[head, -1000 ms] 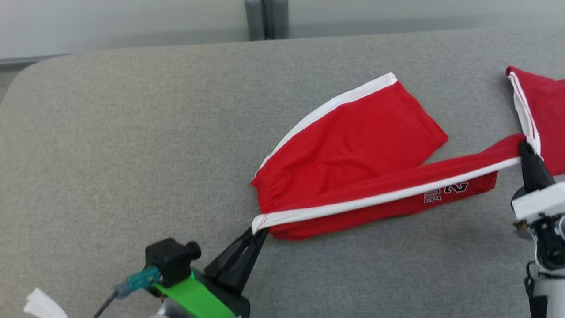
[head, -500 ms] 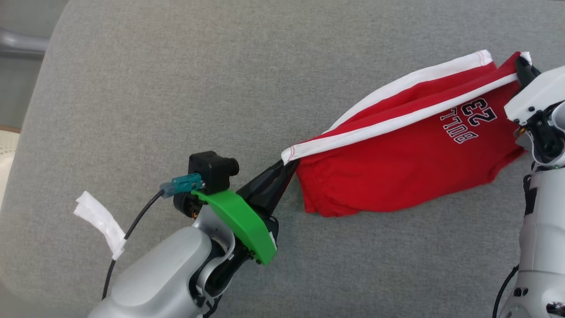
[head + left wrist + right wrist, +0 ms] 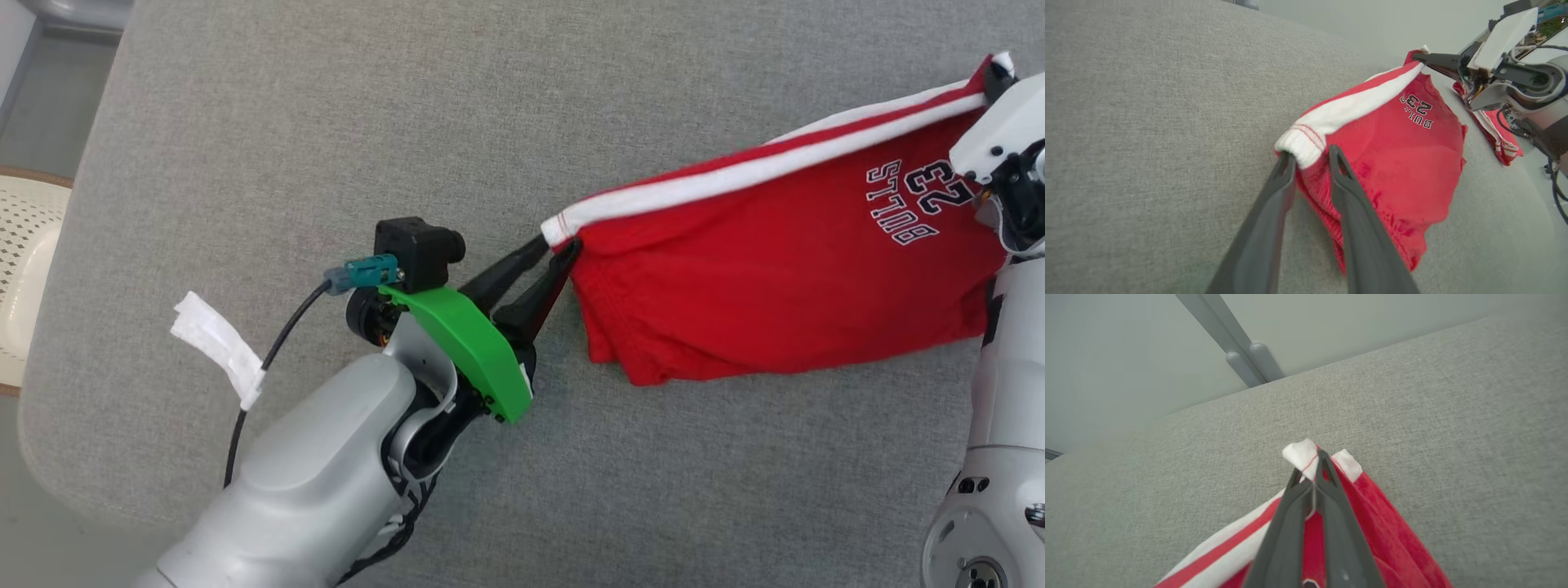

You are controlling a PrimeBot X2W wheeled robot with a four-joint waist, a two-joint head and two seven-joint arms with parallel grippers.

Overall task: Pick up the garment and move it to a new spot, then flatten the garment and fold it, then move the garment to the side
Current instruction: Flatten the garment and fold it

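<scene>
In the head view, a pale perforated object [image 3: 28, 245] with a brown rim is partly seen at the left edge, beyond the grey upholstered surface [image 3: 326, 122]; whether it is a container, and what it holds, cannot be told. The garment [image 3: 775, 269], a pair of red shorts with a white band and the print "BULLS 23" upside down, is stretched across the right half of that surface. The left gripper [image 3: 559, 243] is seen with its fingers spread and the white band's corner between the tips. The right gripper [image 3: 994, 73] is met at the band's far corner, near the upper right.

In the left wrist view, the left gripper [image 3: 1311, 153] is shown with parted fingers, and the bunched white corner of the garment [image 3: 1392, 163] is lodged between them; whether it is gripped cannot be told. The right gripper [image 3: 1417, 57] is seen pinching the opposite corner. A second red cloth [image 3: 1498, 130] is laid beyond it.

In the right wrist view, the right gripper [image 3: 1310, 467] is pressed together on a white corner of the garment [image 3: 1372, 522], raised above the surface [image 3: 1453, 416].
</scene>
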